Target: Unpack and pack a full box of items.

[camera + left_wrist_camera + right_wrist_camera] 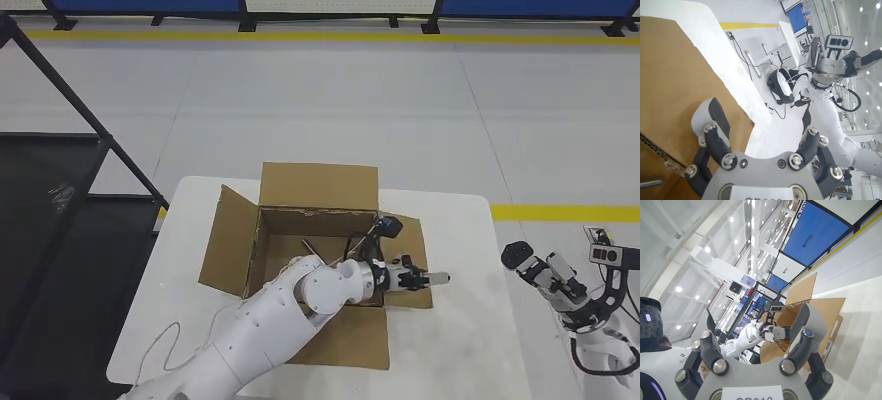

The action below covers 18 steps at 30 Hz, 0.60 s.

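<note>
An open cardboard box [318, 186] stands in the middle of the white table [458, 335] with its flaps spread outward. My left arm lies across the box and hides most of the inside. My left gripper [430, 277] is over the box's right flap [677, 75]. It is open with nothing between its fingers, and one black-padded finger [718, 115] sits close against the flap's edge. My right gripper [530, 262] hangs off the table's right side, raised and apart from the box [810, 309]. The right gripper [757, 321] is open and holds nothing.
A thin metal rod [314, 246] shows inside the box beside my left arm. A black frame [70, 150] stands left of the table. Bare table surface lies right of the box and in front of it. Cables and a device lie on the floor [781, 87].
</note>
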Tool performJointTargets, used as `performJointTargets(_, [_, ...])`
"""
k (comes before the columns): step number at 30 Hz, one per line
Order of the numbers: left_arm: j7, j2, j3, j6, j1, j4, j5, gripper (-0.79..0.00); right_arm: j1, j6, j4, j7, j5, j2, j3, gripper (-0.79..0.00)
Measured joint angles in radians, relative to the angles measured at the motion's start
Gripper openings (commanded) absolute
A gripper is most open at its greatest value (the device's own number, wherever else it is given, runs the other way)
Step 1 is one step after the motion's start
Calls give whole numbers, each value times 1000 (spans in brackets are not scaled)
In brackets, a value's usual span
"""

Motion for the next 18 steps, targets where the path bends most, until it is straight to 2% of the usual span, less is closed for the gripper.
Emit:
performJointTargets(8, [-82, -22, 1, 49, -7, 34, 11, 0, 13, 3, 20, 25, 22, 10, -13, 0])
performJointTargets(14, [-122, -24, -16, 90, 1, 36, 28, 0, 37, 11, 36, 32, 19, 14, -44, 0])
performJointTargets(18, [-139, -20, -37, 81, 15, 19, 39, 0, 52, 13, 43, 31, 12, 16, -69, 0])
